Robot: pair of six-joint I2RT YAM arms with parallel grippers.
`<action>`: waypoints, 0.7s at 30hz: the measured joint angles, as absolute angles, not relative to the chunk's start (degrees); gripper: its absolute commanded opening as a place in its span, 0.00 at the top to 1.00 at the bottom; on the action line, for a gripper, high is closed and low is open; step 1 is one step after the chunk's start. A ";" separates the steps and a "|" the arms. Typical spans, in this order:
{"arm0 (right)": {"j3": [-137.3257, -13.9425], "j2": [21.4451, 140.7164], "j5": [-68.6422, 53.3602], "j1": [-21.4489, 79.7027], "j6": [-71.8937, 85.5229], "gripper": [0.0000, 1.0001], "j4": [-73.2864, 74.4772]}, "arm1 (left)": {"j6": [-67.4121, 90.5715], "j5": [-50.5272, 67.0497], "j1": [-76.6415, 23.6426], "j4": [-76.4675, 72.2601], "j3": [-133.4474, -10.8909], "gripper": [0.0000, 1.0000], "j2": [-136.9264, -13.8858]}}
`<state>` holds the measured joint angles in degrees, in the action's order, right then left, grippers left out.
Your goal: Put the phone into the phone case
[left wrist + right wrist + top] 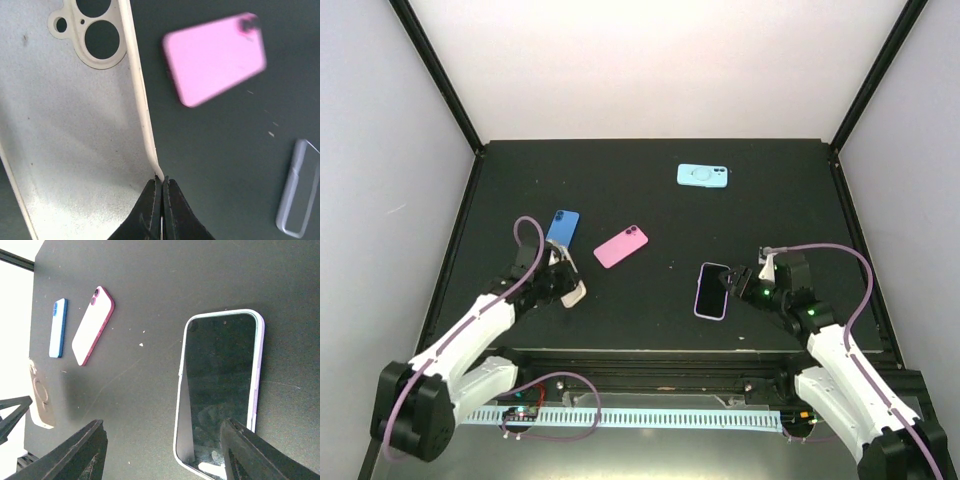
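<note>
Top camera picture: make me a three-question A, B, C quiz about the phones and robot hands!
1. Where is the light blue case? A) the table's far end B) in a box C) on a shelf
2. The phone beside the blue phone is: A) green B) orange C) pink
3. The left gripper is: A) wide open B) shut on the cream case C) hidden
Answers: A, it lies nearest the back edge; C, the pink phone lies there; B, its fingers pinch the case's edge.
</note>
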<state>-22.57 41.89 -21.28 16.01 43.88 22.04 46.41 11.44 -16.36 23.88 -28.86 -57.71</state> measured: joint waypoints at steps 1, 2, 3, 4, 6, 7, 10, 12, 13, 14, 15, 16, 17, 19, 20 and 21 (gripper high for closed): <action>-22.44 41.50 -21.32 16.01 43.88 0.38 21.82 | 45.67 12.34 -17.41 23.55 -28.45 0.98 -55.90; -22.31 41.25 -21.37 16.01 43.90 0.38 21.71 | 44.88 13.08 -18.55 23.16 -28.08 0.98 -54.15; -22.11 41.12 -21.39 16.01 43.92 0.38 21.47 | 44.10 13.85 -19.81 22.72 -27.77 0.98 -52.51; -21.89 41.06 -21.45 16.01 44.03 0.38 21.30 | 43.33 14.79 -21.30 22.28 -27.59 0.99 -51.13; -21.45 41.12 -21.61 16.01 44.12 0.38 20.84 | 42.00 16.78 -24.47 21.08 -27.57 0.98 -49.47; -21.30 41.15 -21.65 16.01 44.21 0.38 20.71 | 41.47 17.67 -25.87 20.29 -27.57 0.98 -49.36; -21.06 41.17 -21.78 16.01 44.53 0.38 20.27 | 39.72 19.79 -30.22 17.96 -27.57 0.98 -50.52; -21.06 41.17 -21.87 16.01 44.75 0.38 19.97 | 38.76 20.73 -32.58 16.56 -27.64 0.98 -52.12; -21.06 41.17 -21.93 16.01 44.91 0.38 19.79 | 38.09 21.06 -34.02 15.81 -27.73 0.99 -53.41; -21.06 41.17 -21.98 16.01 44.95 0.38 19.68 | 37.65 21.26 -35.22 15.31 -27.83 0.98 -54.68; -21.04 41.12 -22.00 16.01 45.01 0.38 19.68 | 37.26 21.28 -36.32 14.96 -28.05 0.98 -55.92; -20.99 41.12 -22.00 16.01 45.08 0.38 19.66 | 36.88 21.26 -37.41 14.87 -28.38 0.99 -57.14; -20.93 41.12 -22.02 16.01 45.10 0.38 19.66 | 36.56 21.21 -38.41 14.85 -28.91 0.98 -58.50; -20.71 41.12 -22.00 16.01 45.12 0.38 19.66 | 36.07 20.97 -40.03 14.50 -30.04 0.99 -61.06; -20.62 41.12 -22.00 15.99 45.12 0.38 19.66 | 35.92 20.78 -40.86 14.17 -30.76 0.98 -62.67; -20.53 41.12 -22.02 16.01 45.12 0.38 19.66 | 35.90 20.75 -41.36 13.54 -31.11 0.99 -63.99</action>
